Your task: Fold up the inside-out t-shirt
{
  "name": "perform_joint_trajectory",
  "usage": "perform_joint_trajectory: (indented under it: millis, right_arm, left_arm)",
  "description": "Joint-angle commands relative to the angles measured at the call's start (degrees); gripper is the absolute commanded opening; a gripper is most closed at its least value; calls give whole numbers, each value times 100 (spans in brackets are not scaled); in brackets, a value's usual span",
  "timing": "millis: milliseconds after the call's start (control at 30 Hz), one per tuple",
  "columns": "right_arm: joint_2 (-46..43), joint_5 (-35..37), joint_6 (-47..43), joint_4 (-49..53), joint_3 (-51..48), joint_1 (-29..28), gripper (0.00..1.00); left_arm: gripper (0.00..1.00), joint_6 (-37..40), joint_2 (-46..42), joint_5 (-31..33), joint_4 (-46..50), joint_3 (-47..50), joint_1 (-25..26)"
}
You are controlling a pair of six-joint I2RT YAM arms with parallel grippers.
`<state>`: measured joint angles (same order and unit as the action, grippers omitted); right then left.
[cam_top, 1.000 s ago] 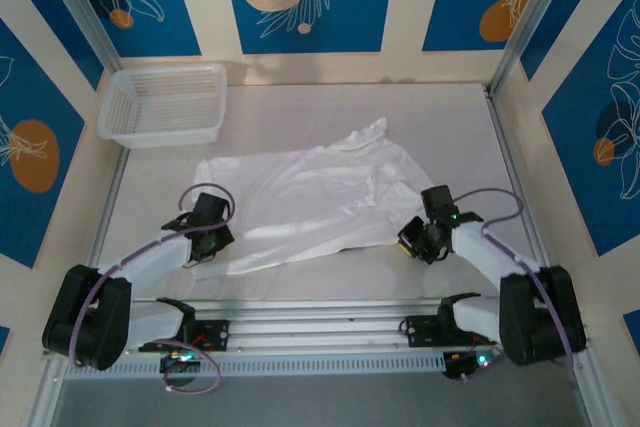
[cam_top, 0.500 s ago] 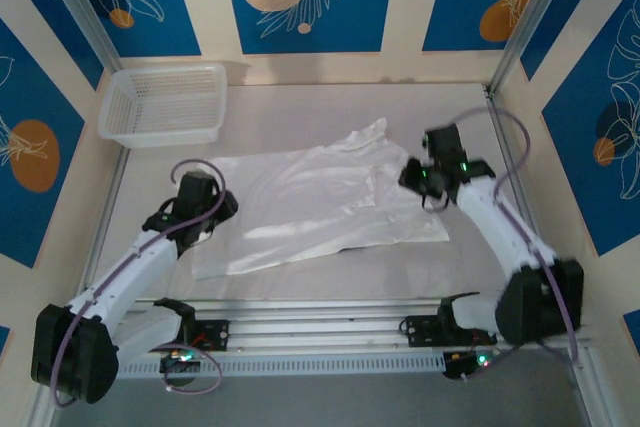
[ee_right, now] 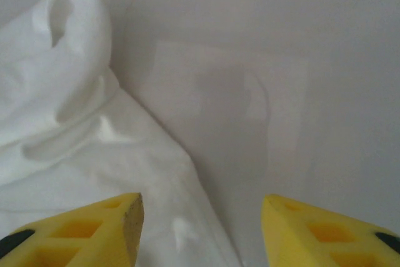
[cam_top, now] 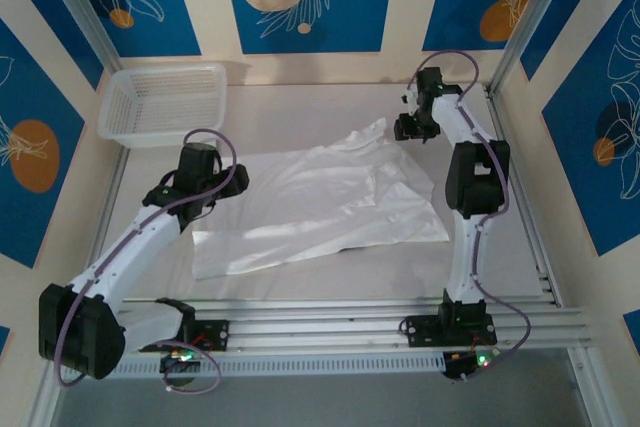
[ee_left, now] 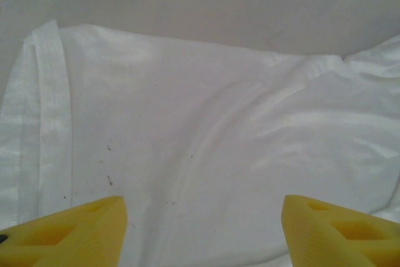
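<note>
The inside-out t-shirt (cam_top: 320, 202) lies spread and wrinkled across the middle of the table, white and thin. My left gripper (cam_top: 230, 182) hovers over its left part, open; in the left wrist view the yellow fingers (ee_left: 69, 229) stand far apart above the flat cloth (ee_left: 206, 123), with a hemmed edge (ee_left: 50, 92) at the left. My right gripper (cam_top: 405, 129) is at the shirt's far right corner, open. In the right wrist view its gripper (ee_right: 203, 229) straddles the cloth's edge, with bunched fabric (ee_right: 75, 123) to the left and bare table (ee_right: 281, 92) to the right.
A white mesh basket (cam_top: 165, 102) stands at the far left corner of the table. Metal frame posts (cam_top: 520, 37) rise at the back corners. Rails (cam_top: 330, 322) run along the near edge by the arm bases.
Both arms have reached away from the near edge. The right gripper went from the shirt's near right hem to its far right corner; the left moved up along the left side.
</note>
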<state>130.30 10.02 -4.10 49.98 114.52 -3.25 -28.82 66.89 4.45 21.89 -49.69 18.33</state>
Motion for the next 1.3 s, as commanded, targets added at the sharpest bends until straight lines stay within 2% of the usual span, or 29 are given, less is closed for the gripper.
perform_joint_trajectory:
  millis: [0, 133, 367, 667, 733, 867, 933, 1067, 1267]
  right_arm:
    - [645, -98, -651, 857, 815, -243, 53]
    - [1175, -149, -653, 1101, 1315, -277, 53]
    - [1319, -324, -719, 1067, 1363, -326, 55]
    - [1963, -342, -696, 1229, 1991, -398, 53]
    - [2034, -331, -720, 1301, 2128, -431, 44]
    - [1868, -480, -677, 1415, 2228, -408, 9]
    - [1573, -662, -623, 1352, 2092, -383, 0]
    - [642, -738, -347, 936, 1241, -342, 0]
    - [-1094, -751, 51, -482, -1084, -239, 0]
  left_arm:
    - [67, 307, 211, -104, -37, -186, -61]
    - [67, 293, 375, 6, -29, -232, -71]
    - [67, 389, 606, 6, -76, -313, -70]
    - [67, 460, 750, -20, -158, -331, -69]
    - [67, 571, 851, 26, -145, -359, -71]
    - [67, 678, 1250, 346, 188, -711, -111]
    - [66, 711, 1517, 520, 372, -1009, -178]
    - [63, 484, 2137, 924, 858, -1725, -400]
    - [59, 421, 3179, 1411, 1396, -2750, -619]
